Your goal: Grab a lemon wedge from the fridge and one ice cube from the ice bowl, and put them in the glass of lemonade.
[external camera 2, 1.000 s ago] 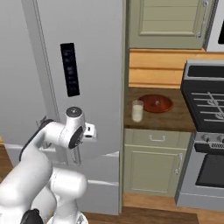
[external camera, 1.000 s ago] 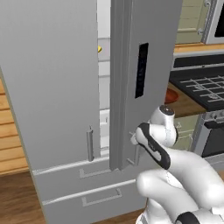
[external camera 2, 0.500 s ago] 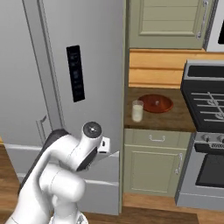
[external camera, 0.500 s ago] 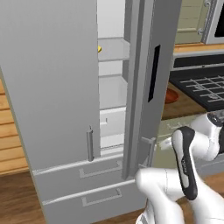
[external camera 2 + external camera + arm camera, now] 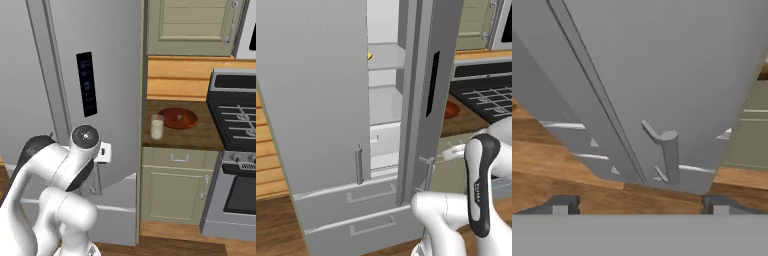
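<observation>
my gripper [image 5: 641, 204] hangs with fingertips spread wide, holding nothing, just short of the fridge [image 5: 321, 100] door handle [image 5: 668, 152]. the lemon wedge [image 5: 369, 56] peeks, mostly hidden, from a shelf. glass of lemonade [image 5: 157, 127] stands near the ice bowl [image 5: 177, 118].

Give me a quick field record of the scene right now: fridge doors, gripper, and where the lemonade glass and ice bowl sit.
fridge: tall grey French-door fridge; right door swung partly open, left door shut
fridge interior: pale grey shelves, a small yellow item at the edge of an upper shelf
gripper: two-finger gripper open, holding nothing, facing the right door's bar handle
glass: small clear tumbler of pale lemonade on the wooden counter right of the fridge
ice bowl: shallow reddish-brown bowl, just behind and right of the glass
</observation>
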